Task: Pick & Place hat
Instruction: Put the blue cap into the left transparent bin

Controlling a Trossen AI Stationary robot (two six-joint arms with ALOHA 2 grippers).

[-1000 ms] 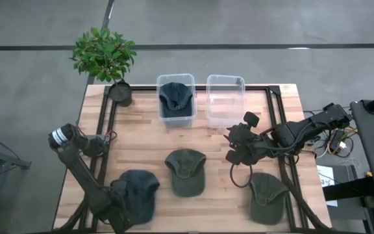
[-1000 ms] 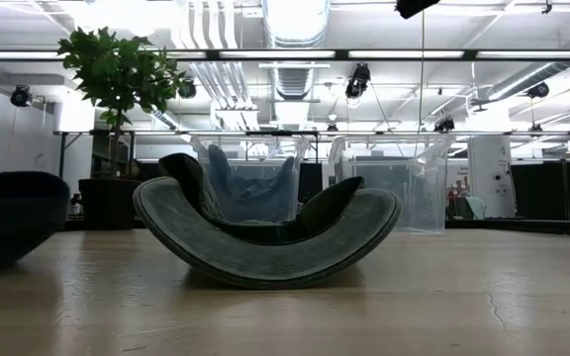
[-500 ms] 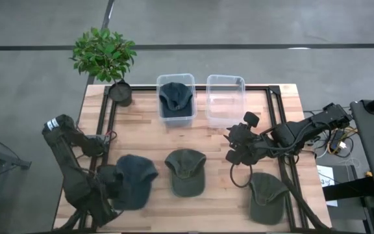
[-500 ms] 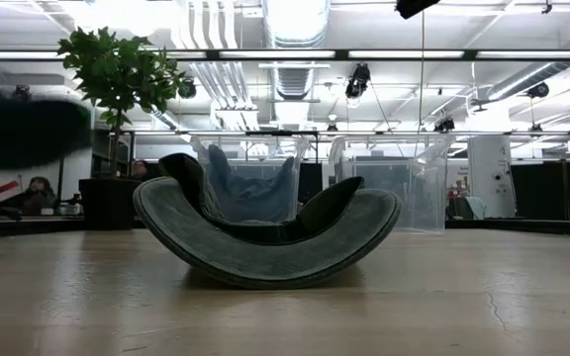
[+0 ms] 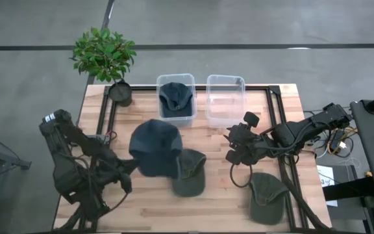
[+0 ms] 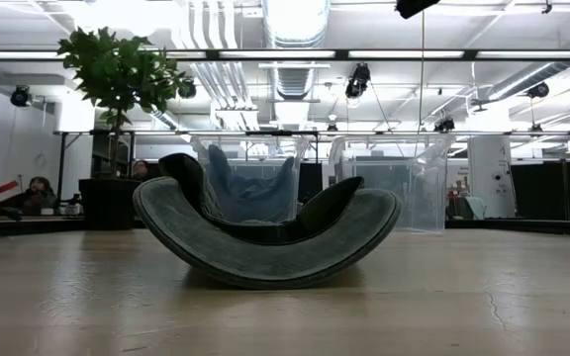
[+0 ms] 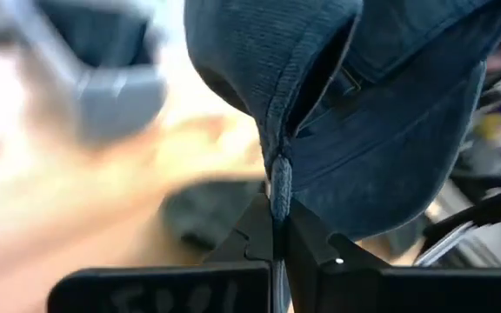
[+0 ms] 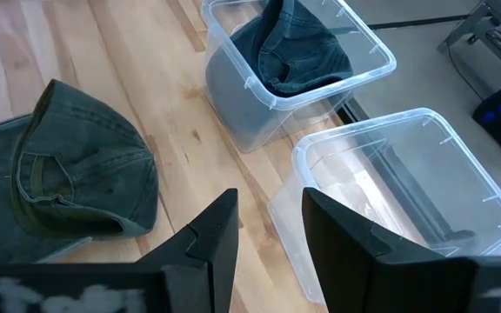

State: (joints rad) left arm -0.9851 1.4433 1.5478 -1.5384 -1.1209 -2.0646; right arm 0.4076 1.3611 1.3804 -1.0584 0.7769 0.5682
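**Blue hat in the air, left pincer carrying it toward the bins**

Blue hat is hanging above the surface, over the edge of the middle green hat and short of the left bin. Left pincer is clamping one seam or edge of it, fingers pressed together on the fabric; the hat is dangling just past the fingertips, most of it unsupported.

Risks, as a judgement: the grip is on a thin fold only, so the hat may be slipping out in a fast swing. The loose body may be catching the bin rim and draping over it instead of dropping in. It may also be brushing the green hat beneath and dragging it.

Left bin is already holding another blue hat; right bin is looking empty. A second green hat is lying near the right front corner. Plant is sitting at the back left corner.

Right pincer is waiting near the right bin, fingers apart, holding nothing.
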